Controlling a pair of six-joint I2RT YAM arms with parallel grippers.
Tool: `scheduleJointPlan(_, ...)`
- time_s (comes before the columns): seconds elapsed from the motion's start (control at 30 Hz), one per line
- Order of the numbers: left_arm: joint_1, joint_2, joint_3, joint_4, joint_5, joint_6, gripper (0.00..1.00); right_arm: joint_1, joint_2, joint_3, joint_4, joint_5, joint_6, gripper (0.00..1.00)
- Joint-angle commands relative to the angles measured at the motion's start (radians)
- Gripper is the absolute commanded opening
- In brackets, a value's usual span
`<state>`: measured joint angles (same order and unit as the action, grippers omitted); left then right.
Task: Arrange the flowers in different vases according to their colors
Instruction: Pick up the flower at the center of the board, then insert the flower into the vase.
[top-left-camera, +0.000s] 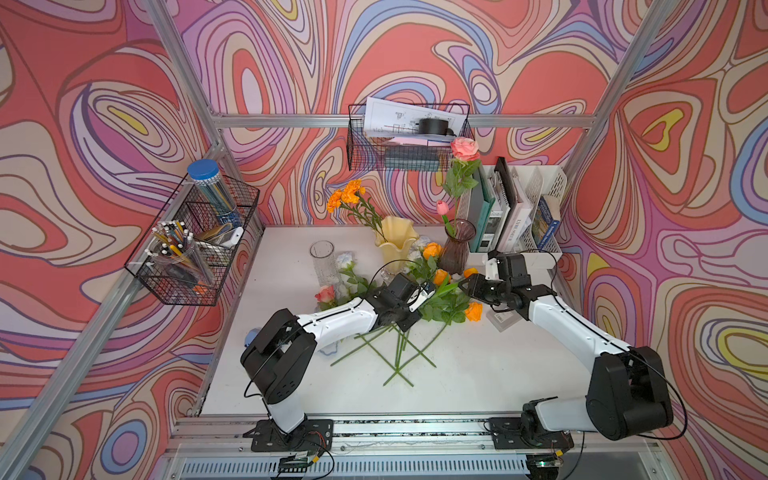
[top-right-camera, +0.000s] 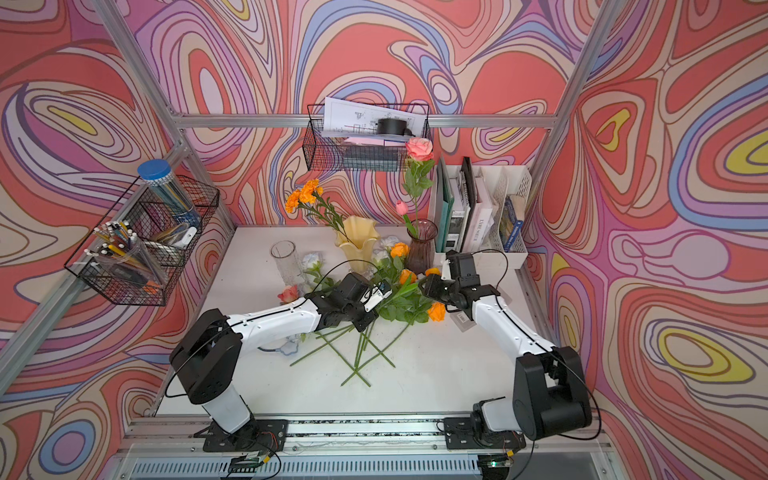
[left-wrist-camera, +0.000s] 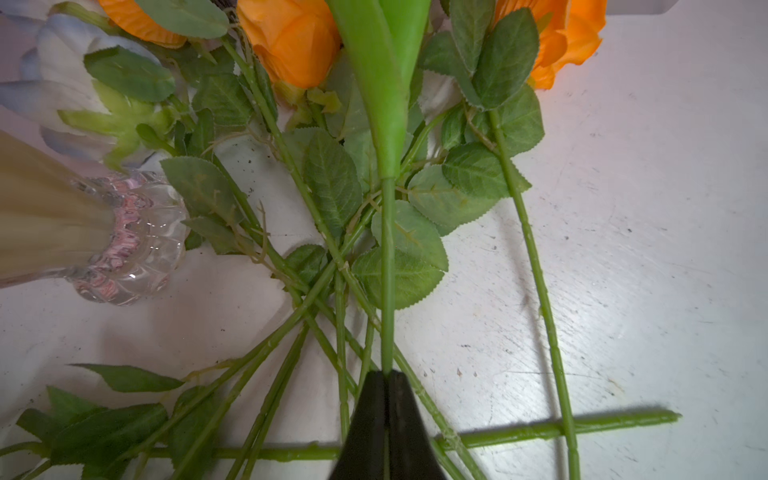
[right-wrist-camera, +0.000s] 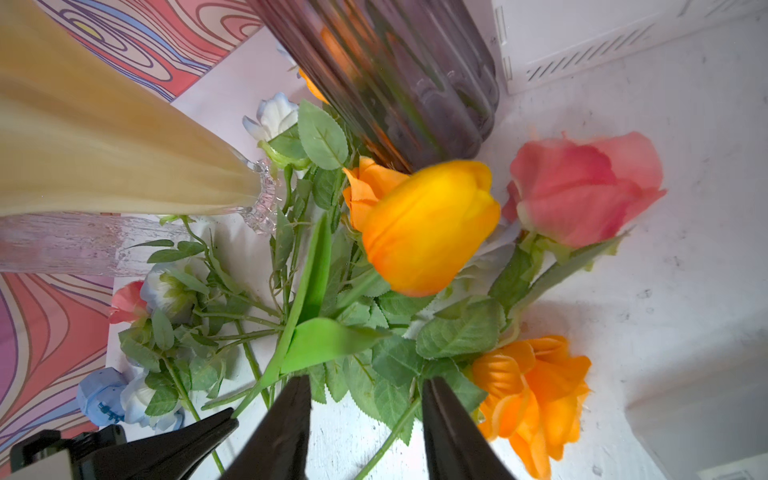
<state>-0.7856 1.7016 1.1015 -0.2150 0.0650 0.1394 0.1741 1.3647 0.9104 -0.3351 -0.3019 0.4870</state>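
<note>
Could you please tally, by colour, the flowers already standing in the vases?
Orange: 1, the marigold sprig in the yellow vase.
Pink: 2, a rose and a tulip bud in the purple vase.
White: 0.
Total: 3.

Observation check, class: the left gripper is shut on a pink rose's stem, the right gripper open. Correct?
No: the left gripper is shut on the stem of the orange tulip, as both wrist views show. The right gripper is open.
</note>
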Motion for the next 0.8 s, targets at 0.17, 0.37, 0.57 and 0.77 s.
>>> scheduleJointPlan(0.17, 0.001, -0.166, -0.102, 0.036, 0.015, -0.061, 0.0, -0.011, -0.269, 0.061, -0.12, -0.118, -0.125, 0.53)
scheduleJointPlan(0.37, 0.0, -0.339, -0.143, 0.099, 0.017, -0.108, 0.0, -0.011, -0.414, 0.05, -0.179, -0.35, -0.169, 0.56)
scheduleJointPlan(0.57, 0.0, -0.51, -0.104, 0.203, -0.067, -0.096, 0.0, -0.01, -0.46, -0.024, -0.143, -0.371, -0.157, 0.55)
scheduleJointPlan(0.77, 0.026, -0.579, -0.062, 0.39, -0.167, -0.048, 0.0, -0.01, -0.417, -0.064, -0.059, -0.384, -0.13, 0.55)
